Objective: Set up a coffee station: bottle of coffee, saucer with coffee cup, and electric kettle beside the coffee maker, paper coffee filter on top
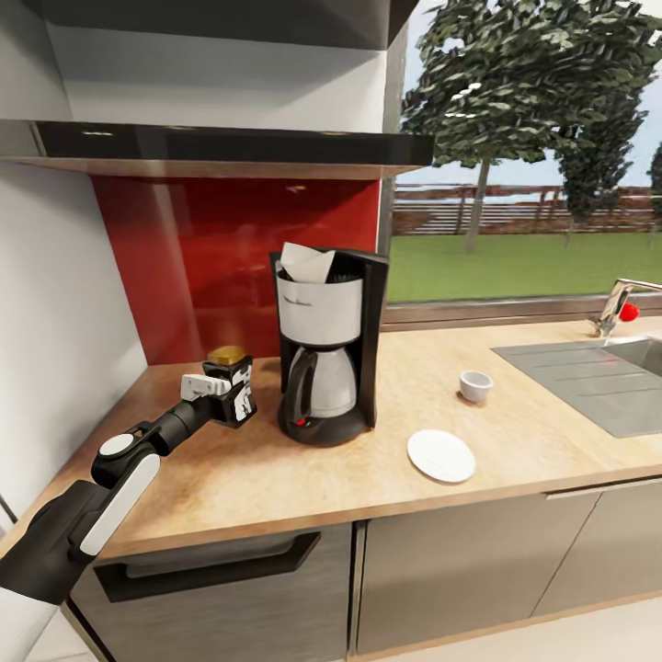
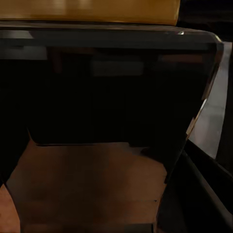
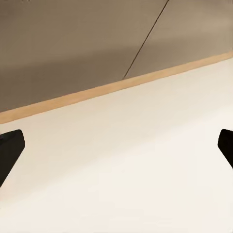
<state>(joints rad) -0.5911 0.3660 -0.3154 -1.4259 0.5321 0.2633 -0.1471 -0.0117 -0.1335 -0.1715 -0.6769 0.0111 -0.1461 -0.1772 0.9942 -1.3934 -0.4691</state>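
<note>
Placing the bottle of coffee (image 1: 227, 360) looks like the step in hand: left tool (image 1: 230, 391) sits low over the bench (image 1: 276, 478), wrapped round the bottle's dark body, golden cap sticking up above the fingers. Left wrist view is dark bottle glass up close with the cap (image 2: 87, 9) at one edge, so I read the tool as closed on the bottle; whether the base already touches the wood cannot be told.

Just beyond the left tool, to its right: the coffee maker (image 1: 326, 349), close but apart from the bottle. Next move, by my guess: settle the bottle upright, open the fingers, back out without bumping the machine.

Right tool (image 3: 116, 141): finger tips at both edges of its wrist view, spread wide, nothing between them, pale floor and cabinet fronts ahead.

Contents: the paper coffee filter (image 1: 306, 264) stands in the coffee maker's top, white corner poking out. Carafe contents unclear. Farther right of the left tool, the saucer (image 1: 441, 455) lies bare near the bench edge; the coffee cup (image 1: 475, 385) stands behind it, apart, not on it. Looks empty. Sink (image 1: 598, 377) farthest right.
</note>
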